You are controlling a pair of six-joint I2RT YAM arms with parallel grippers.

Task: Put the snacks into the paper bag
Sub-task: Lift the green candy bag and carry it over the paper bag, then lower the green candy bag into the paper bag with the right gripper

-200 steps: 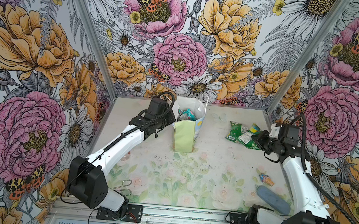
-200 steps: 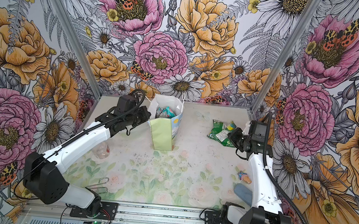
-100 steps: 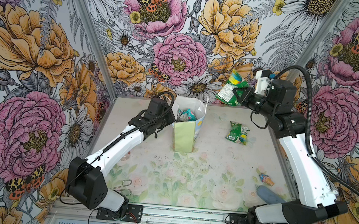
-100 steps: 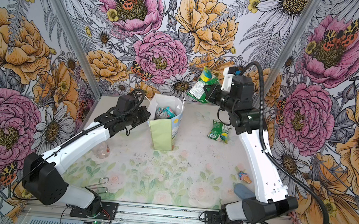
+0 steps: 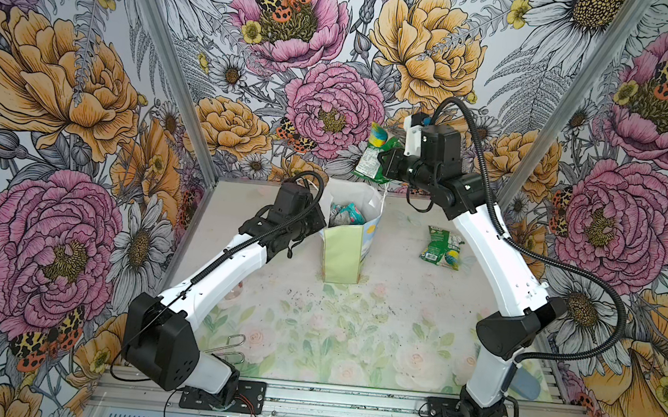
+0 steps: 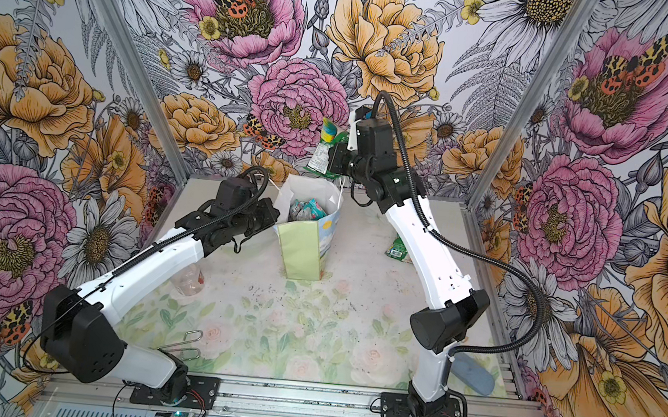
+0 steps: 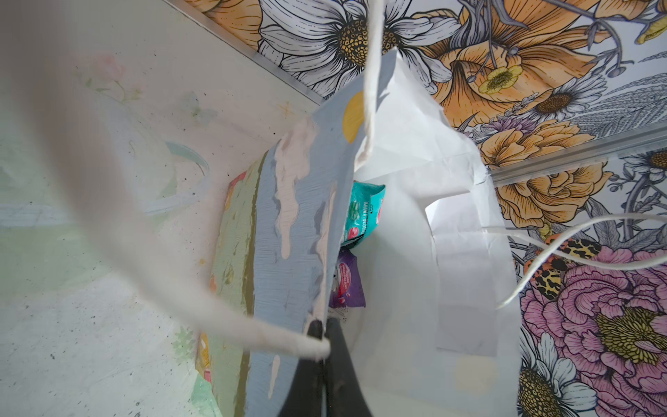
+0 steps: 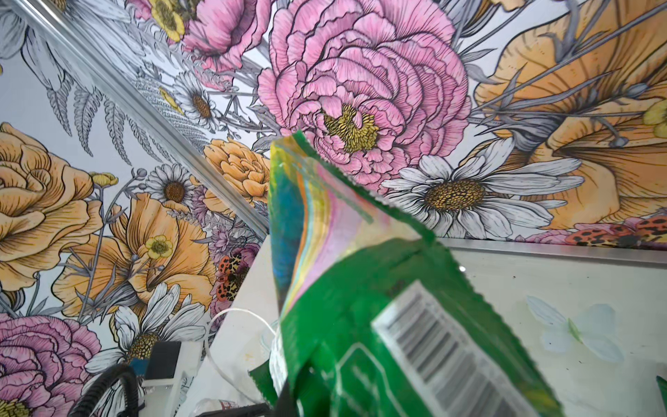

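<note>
The paper bag (image 5: 342, 256) (image 6: 303, 252) stands upright at mid-table, pale green outside and white inside. My left gripper (image 5: 321, 226) (image 7: 323, 334) is shut on the bag's near rim by a cord handle. Inside the bag lie a teal packet (image 5: 350, 213) (image 7: 362, 213) and a purple packet (image 7: 346, 285). My right gripper (image 5: 386, 165) (image 8: 288, 397) is shut on a green packet (image 5: 372, 157) (image 6: 323, 150) (image 8: 361, 307), held high just behind and above the bag's mouth. Another green packet (image 5: 441, 247) (image 6: 397, 249) lies on the table to the right.
A blue-grey oval thing (image 5: 524, 384) (image 6: 473, 375) lies at the front right by the right arm's base. A clear plastic item (image 6: 189, 283) sits under the left arm. A wire clip (image 5: 229, 343) lies front left. Floral walls close in three sides.
My right gripper has lifted a green packet off the table and carried it up and left, to above the bag. The left gripper and bag have stayed put.
</note>
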